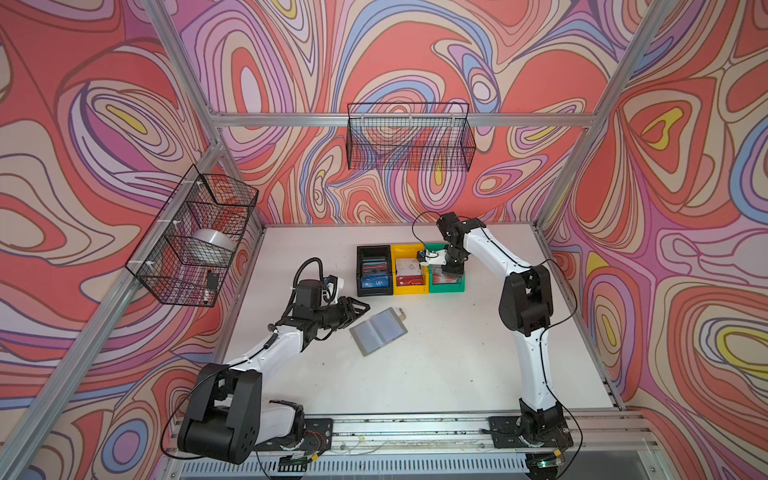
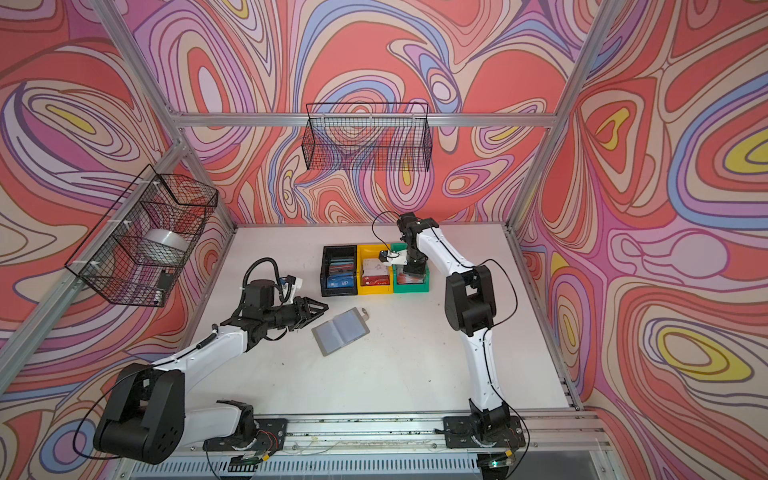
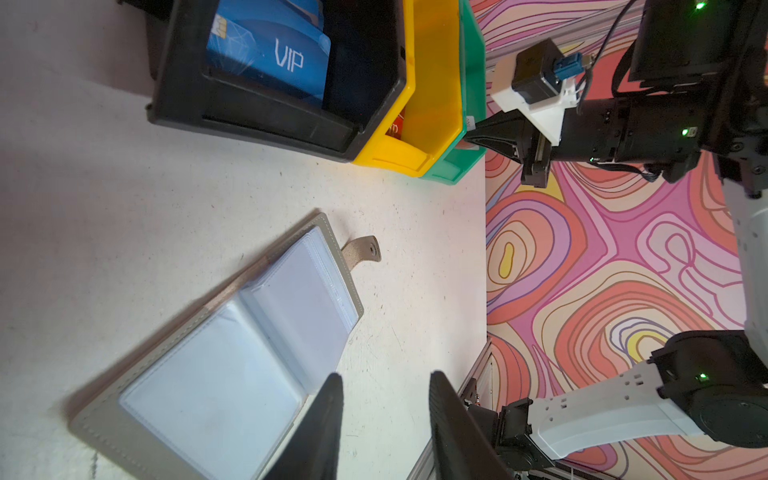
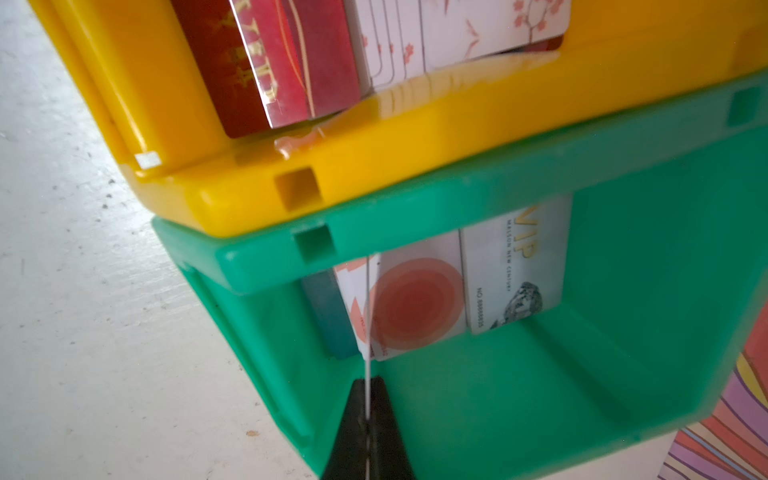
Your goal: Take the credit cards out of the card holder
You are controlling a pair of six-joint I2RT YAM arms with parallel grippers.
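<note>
**Asker:** How many bins, and where?

**Me:** Three, of hard glossy plastic, touching in a row towards twelve o'clock on the white speckled table point(image 1: 436, 361). From nine to three they run black bin point(image 1: 374, 292), yellow bin point(image 1: 409, 289), green bin point(image 1: 446, 287). Two black wire baskets hang on the walls, one at twelve point(image 1: 409, 137) and one at nine point(image 1: 191, 237).

**Asker:** And the card holder?

**Me:** There is one. The card holder point(image 1: 378, 331) lies opened flat near the table's middle, at six o'clock from the black bin. It has a grey stitched cover and two translucent bluish sleeve pages facing up. One snap tab point(image 3: 362, 251) sticks out at its one o'clock edge.

**Asker:** Your claws?

**Me:** My left gripper point(image 3: 386, 415) hovers at the holder's ten o'clock. Its two black fingers point(image 3: 328, 424) are spread with nothing between them. My right gripper point(image 4: 368, 386) points down into the green bin, pinched on one thin white card point(image 4: 367, 365) seen edge-on.

**Asker:** What fills the bins?

**Me:** The credit cards, flat with rounded corners.
- **Black bin:** a blue card point(image 3: 270, 54) reads "VIP" in white.
- **Yellow bin:** red cards point(image 4: 257, 62) carry gold lettering I cannot read, beside white cards point(image 4: 457, 33) with pink blossoms.
- **Green bin:** one blob card point(image 4: 415, 303), pale with a round red disc, one pale card point(image 4: 515, 266) with a gold "VIP", and one teal card edge point(image 4: 328, 320).

I cannot tell how many cards are in each stack.
</note>
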